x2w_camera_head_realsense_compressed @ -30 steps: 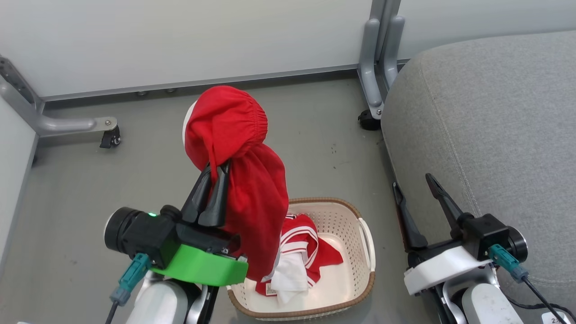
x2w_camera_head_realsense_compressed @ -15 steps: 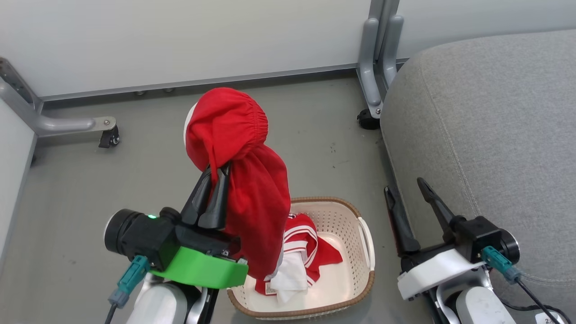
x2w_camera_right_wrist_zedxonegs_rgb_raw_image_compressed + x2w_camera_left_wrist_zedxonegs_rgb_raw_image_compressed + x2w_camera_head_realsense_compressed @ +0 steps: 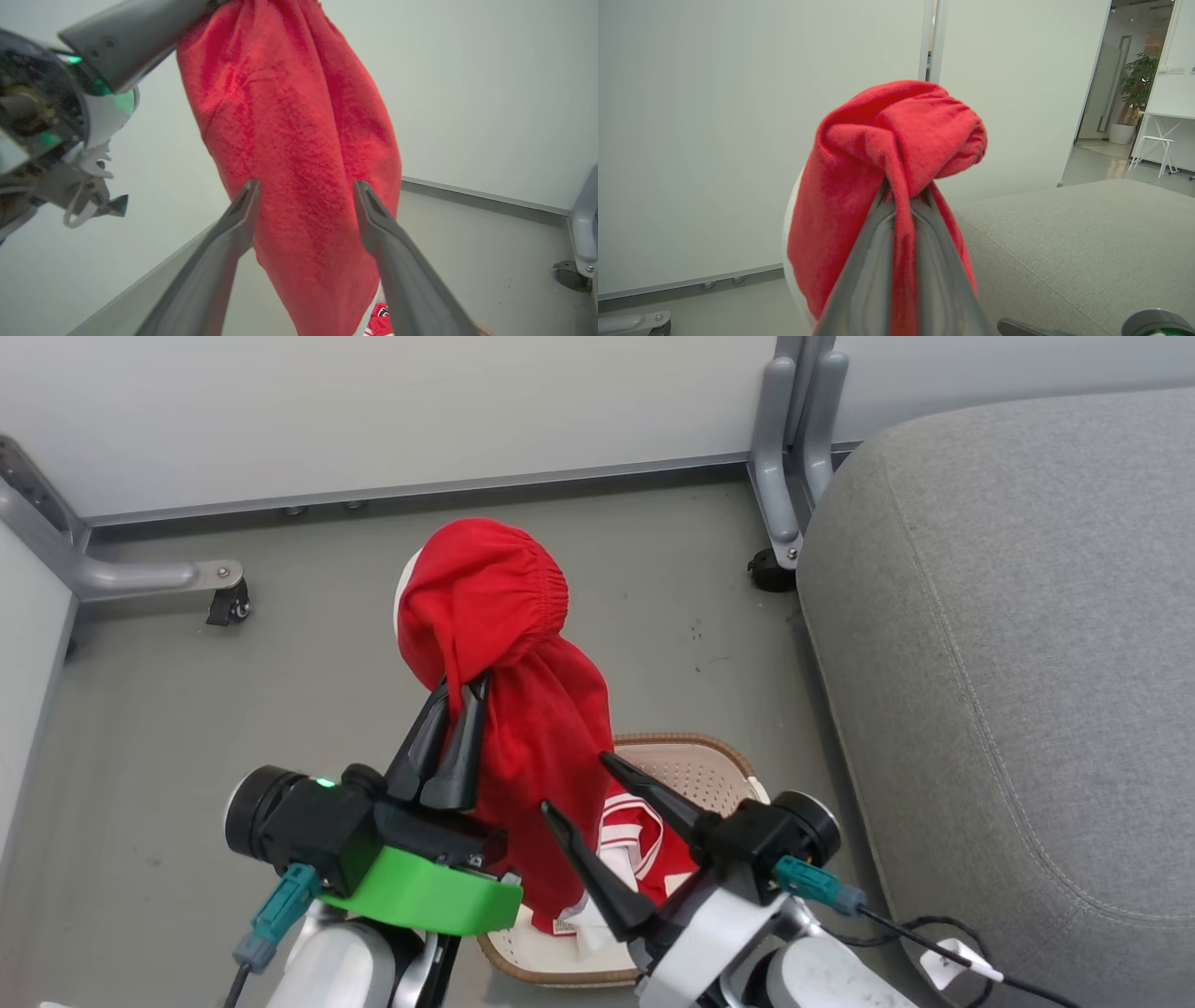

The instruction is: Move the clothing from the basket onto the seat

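Observation:
My left gripper (image 3: 464, 686) is shut on the red shorts (image 3: 523, 691), which hang from its fingertips high over the floor with the elastic waist bunched on top. In the left wrist view the shorts (image 3: 887, 154) drape over my left gripper (image 3: 903, 193). My right gripper (image 3: 574, 784) stands open with its tips at the hanging cloth; in the right wrist view the shorts (image 3: 299, 140) hang just beyond my right gripper (image 3: 306, 186). Below lies the basket (image 3: 691, 761) with the red and white jersey (image 3: 644, 840) inside. The grey seat (image 3: 1008, 644) fills the right side.
A pale wall runs along the back. Grey metal frame legs on castors stand at the back left (image 3: 224, 597) and beside the seat's far corner (image 3: 775, 560). A cable (image 3: 943, 952) trails from the right wrist beside the seat.
My right arm has swung left from beside the seat, over the basket, up to the hanging shorts, still open. The left gripper holds the shorts as before.

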Motion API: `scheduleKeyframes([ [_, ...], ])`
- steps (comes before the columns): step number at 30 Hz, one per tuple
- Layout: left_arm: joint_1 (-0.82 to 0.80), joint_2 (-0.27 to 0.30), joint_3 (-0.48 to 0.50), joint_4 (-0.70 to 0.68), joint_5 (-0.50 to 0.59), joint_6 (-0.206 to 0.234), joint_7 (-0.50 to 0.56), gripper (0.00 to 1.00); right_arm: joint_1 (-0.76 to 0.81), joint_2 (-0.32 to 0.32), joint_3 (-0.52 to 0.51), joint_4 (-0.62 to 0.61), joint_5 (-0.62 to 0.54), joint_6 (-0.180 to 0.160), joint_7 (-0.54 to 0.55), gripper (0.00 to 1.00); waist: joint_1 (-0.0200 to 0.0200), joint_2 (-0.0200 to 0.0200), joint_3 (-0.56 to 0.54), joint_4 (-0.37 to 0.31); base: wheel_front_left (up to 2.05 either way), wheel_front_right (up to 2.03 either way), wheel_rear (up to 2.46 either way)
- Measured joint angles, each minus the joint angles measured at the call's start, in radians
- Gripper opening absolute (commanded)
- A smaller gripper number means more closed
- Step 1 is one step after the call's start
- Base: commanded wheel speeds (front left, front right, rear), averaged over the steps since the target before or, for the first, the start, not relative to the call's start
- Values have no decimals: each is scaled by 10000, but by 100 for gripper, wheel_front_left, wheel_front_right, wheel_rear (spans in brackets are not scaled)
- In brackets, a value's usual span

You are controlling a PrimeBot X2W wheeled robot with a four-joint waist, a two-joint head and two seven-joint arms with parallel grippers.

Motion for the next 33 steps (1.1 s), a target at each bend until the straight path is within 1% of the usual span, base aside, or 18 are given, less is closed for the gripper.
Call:
scheduleKeyframes([
  [3,-76,4,-21,15,0,0,19,0,-490,0,635,272,349,0,-125,100,0,0,71,51,0,0,0],
  [7,-110,-2,-159,27,2,-10,48,0,-1106,0,1162,765,546,0,-341,100,0,0,127,125,0,0,0],
  [13,-180,-50,-359,58,4,-79,54,0,-1946,-4,1567,1413,702,0,-686,100,0,0,138,198,0,0,0],
  [22,-211,-84,-596,71,2,-98,81,0,-2599,-6,1802,1948,991,0,-1005,100,0,0,145,251,0,0,0],
  [23,-213,-84,-608,69,0,-98,81,0,-2656,-6,1816,1979,1039,0,-1014,94,0,0,151,251,0,0,0],
  [24,-214,-84,-619,69,-2,-98,81,0,-2687,-6,1831,2027,1058,0,-1026,49,0,0,155,252,0,0,0],
  [25,-217,-84,-629,69,-6,-100,81,0,-2697,-4,1841,2071,1068,0,-1030,14,0,0,160,254,0,0,0],
  [26,-218,-84,-640,69,-12,-100,82,0,-2717,-8,1841,2119,1089,0,-1049,0,0,0,166,257,0,0,0],
  [33,-222,-73,-663,84,-35,-96,79,0,-2860,-6,1910,2259,1227,0,-1104,0,0,0,184,269,0,0,0],
])
